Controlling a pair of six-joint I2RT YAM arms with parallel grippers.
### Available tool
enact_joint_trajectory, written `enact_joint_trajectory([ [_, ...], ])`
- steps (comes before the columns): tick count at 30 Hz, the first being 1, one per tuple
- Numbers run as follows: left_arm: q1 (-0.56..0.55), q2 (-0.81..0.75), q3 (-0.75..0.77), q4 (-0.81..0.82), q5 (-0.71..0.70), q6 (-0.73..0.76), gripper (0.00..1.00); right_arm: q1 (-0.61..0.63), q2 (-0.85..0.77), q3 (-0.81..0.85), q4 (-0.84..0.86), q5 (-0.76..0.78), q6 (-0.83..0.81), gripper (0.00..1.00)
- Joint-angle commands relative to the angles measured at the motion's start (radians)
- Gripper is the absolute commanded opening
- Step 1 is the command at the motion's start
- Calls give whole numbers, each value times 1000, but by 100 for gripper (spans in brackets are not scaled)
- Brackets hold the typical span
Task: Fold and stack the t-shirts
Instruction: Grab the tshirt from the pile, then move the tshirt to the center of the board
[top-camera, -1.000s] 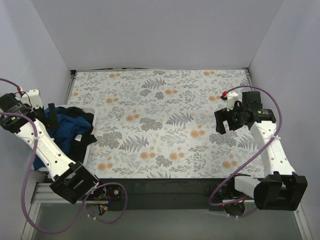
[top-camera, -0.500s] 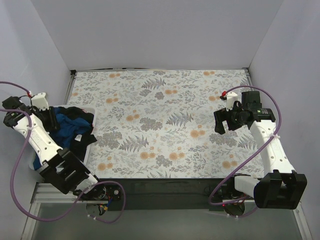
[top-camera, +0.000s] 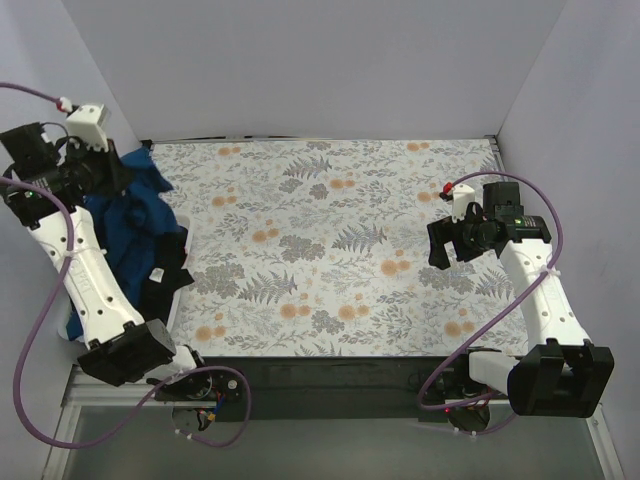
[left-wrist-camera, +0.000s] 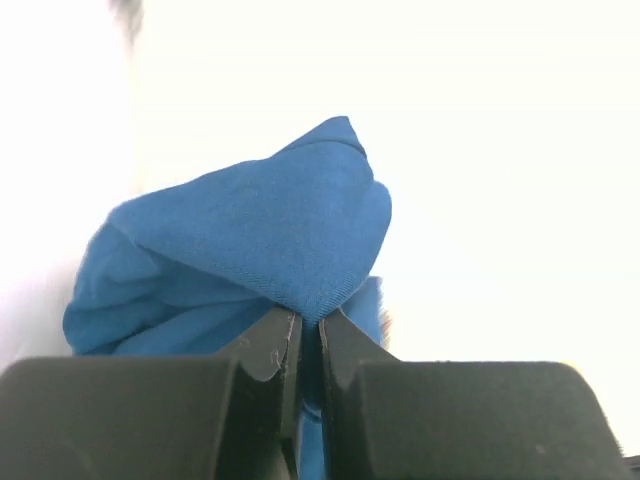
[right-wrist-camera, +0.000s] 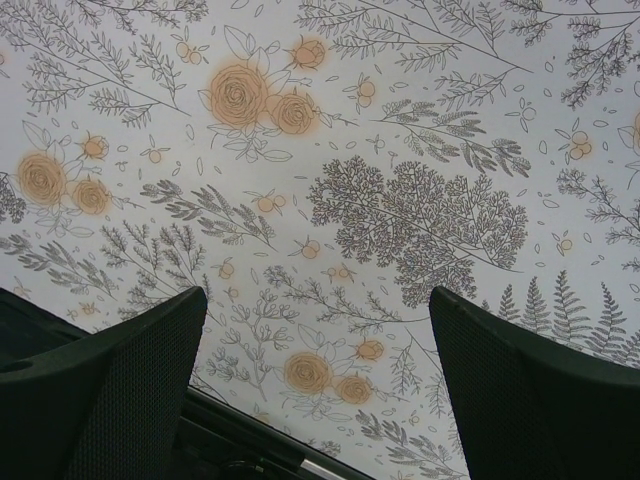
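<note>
White glare hides surroundings past left claw (left-wrist-camera: 309, 345) clamping blue t-shirt (left-wrist-camera: 250, 240).

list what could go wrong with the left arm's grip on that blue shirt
The left gripper pinches only a small fold of the blue t-shirt, so it may slip out under the shirt's weight. The blue cloth hangs onto the black t-shirt below, which might get dragged along. The right gripper is open, far off over the floral cloth.

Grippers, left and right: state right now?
Left gripper: shut on soft royal blue cloth t-shirt.
Right gripper: open, holding nothing, over white floral-patterned cloth.
</note>
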Motion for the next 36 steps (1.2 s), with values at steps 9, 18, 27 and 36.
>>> enact_joint_trajectory([
  [9,-310,49,389,563,462,-810,0,1,17,58,4,-52,24,98],
  [18,-381,206,502,1278,494,-1540,0,1,38,90,5,-57,38,98],
  [27,-773,183,303,1079,367,-1209,0,1,81,118,17,-98,58,98],
  [36,-978,351,430,949,264,-1040,0,-28,92,150,21,-116,63,98],
])
